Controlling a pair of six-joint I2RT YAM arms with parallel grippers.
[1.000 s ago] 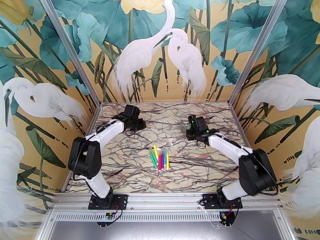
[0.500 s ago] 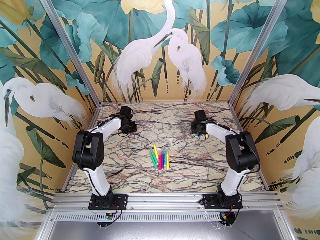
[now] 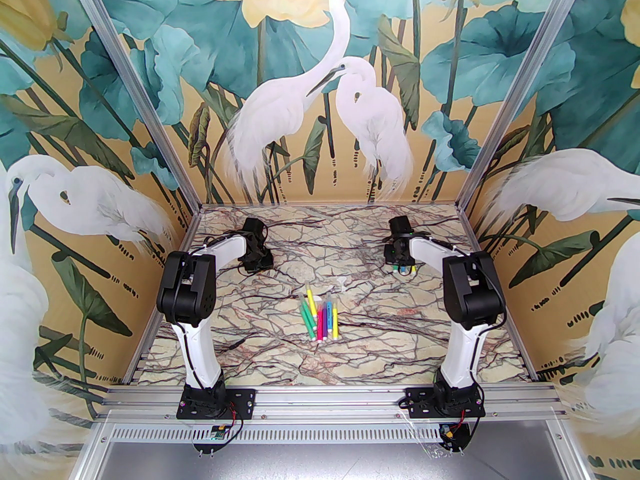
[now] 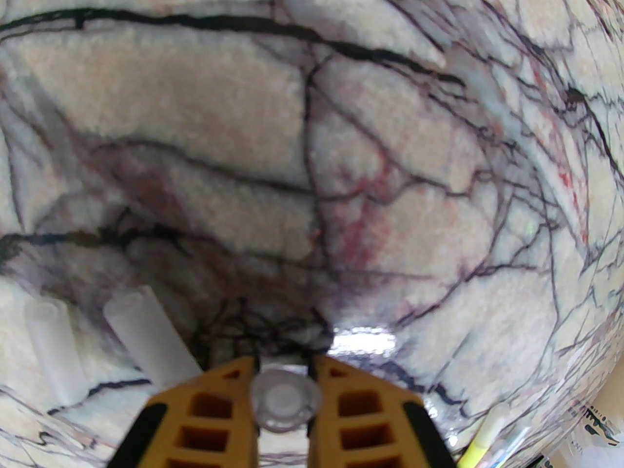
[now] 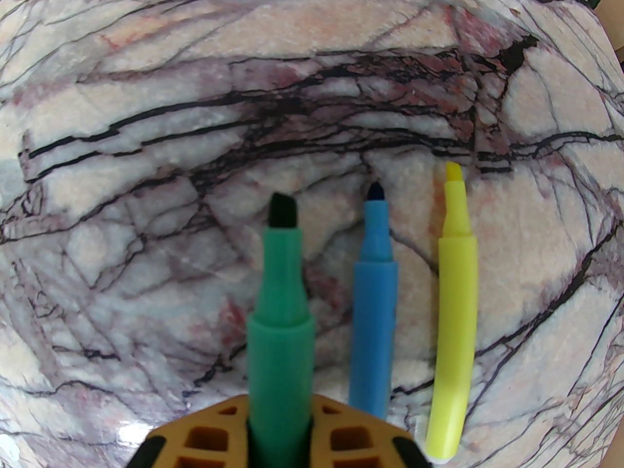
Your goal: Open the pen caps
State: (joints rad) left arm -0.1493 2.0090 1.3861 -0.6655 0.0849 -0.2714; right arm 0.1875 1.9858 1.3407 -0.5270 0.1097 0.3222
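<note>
Heron-mural walls (image 3: 300,118) enclose the veined marble bench (image 3: 400,348). The left claw (image 4: 284,366) clamps a pen cap (image 4: 285,400); the right claw (image 5: 280,402) clamps an uncapped green pen (image 5: 280,310); other pens (image 3: 320,318) lie mid-bench.

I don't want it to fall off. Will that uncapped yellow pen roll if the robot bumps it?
Probably: the yellow pen lies flat on the smooth table, and its barrel looks round, so a sideways bump would likely roll it. It looks like thin plastic, so likely light and stiff. Its bare tip might mark the table.
</note>
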